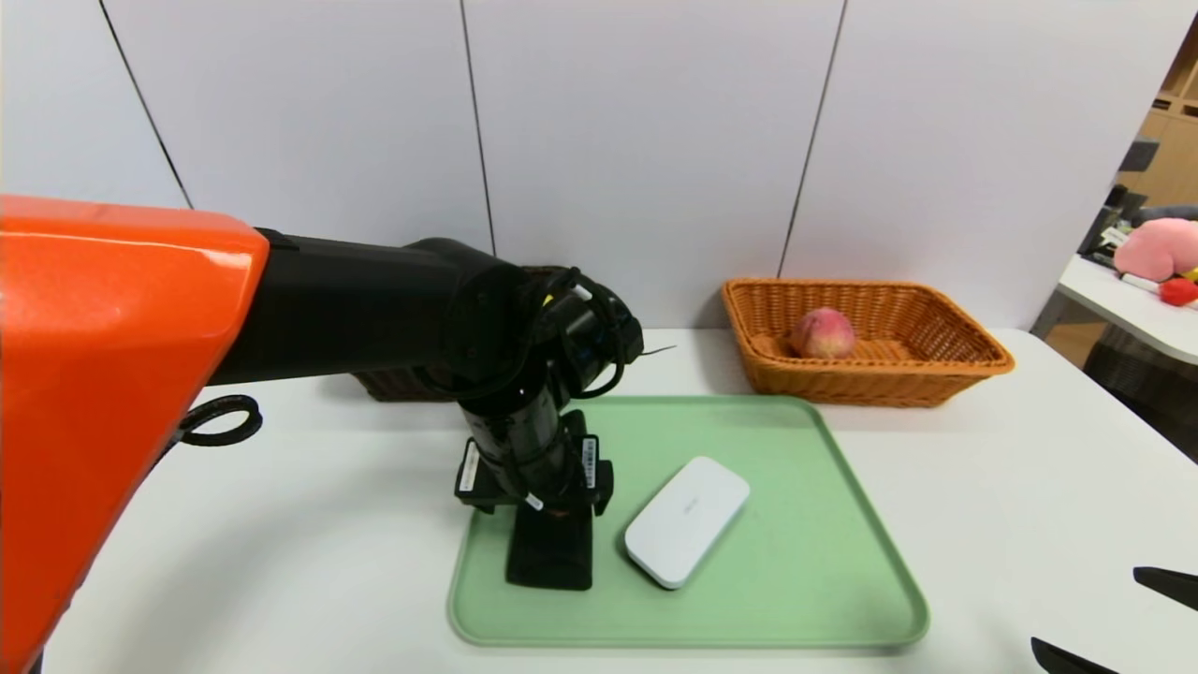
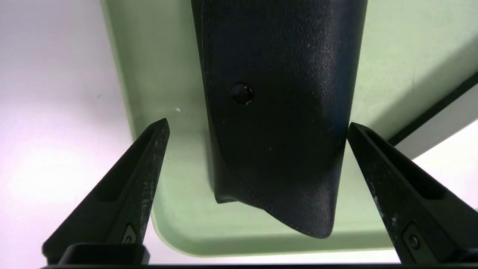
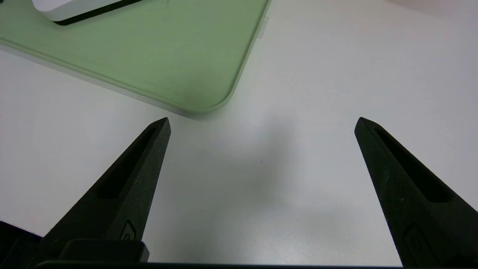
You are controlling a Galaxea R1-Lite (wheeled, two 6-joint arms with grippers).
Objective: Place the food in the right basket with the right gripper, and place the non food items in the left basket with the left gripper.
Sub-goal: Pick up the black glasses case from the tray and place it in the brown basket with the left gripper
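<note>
Black pebbled case (image 2: 276, 123), snap-buttoned, on green tray (image 2: 164, 74), between spread left pincer (image 2: 257, 138).

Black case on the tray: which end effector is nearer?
Left. The left end effector hangs open right over the black case; the right end effector sits open off the tray's corner.

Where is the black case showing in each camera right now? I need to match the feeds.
Head view: black case lies on the green tray's near left part, under the left hand, left of the white box.
Left wrist view: black case fills the middle, between the open fingers.
Right wrist view: not in it.
Shared landmark: the green tray.
</note>
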